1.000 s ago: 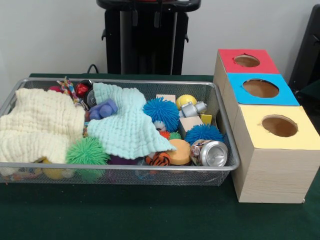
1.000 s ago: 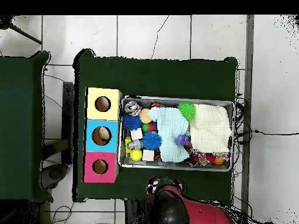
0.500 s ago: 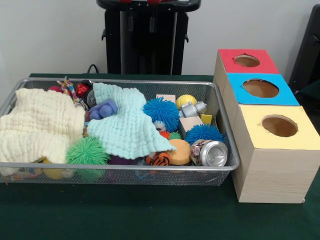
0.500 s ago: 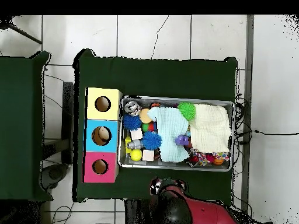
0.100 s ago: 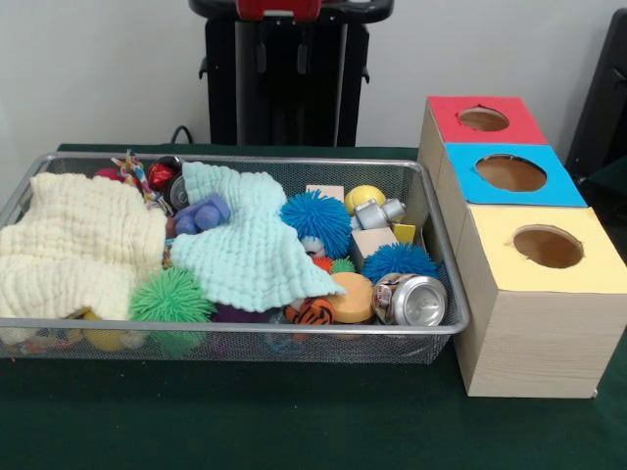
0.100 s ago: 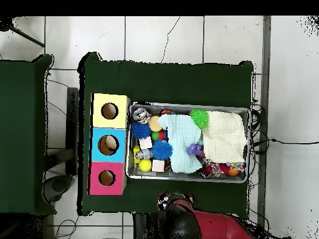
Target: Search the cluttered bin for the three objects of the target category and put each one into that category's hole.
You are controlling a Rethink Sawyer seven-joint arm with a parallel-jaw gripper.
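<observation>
My claw [image 5: 281, 39] is cut off by the top edge; the cream cloth [image 5: 73, 250] and mint cloth [image 5: 245, 250] hide toys beneath.

Red arm [image 6: 212, 227], black pedestal [image 5: 286, 88], dark rounded joint housing.

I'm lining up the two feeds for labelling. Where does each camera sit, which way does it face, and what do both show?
Front view: sits across the table and above it, angled down at the wire bin and three-hole box; of the robot, the dark pedestal and the red claw at the top edge show.
Overhead view: above the table, looking straight down; the red arm shows at the bottom edge.
Shared: bin, box, mint cloth, crushed can, blue spiky balls.
</observation>
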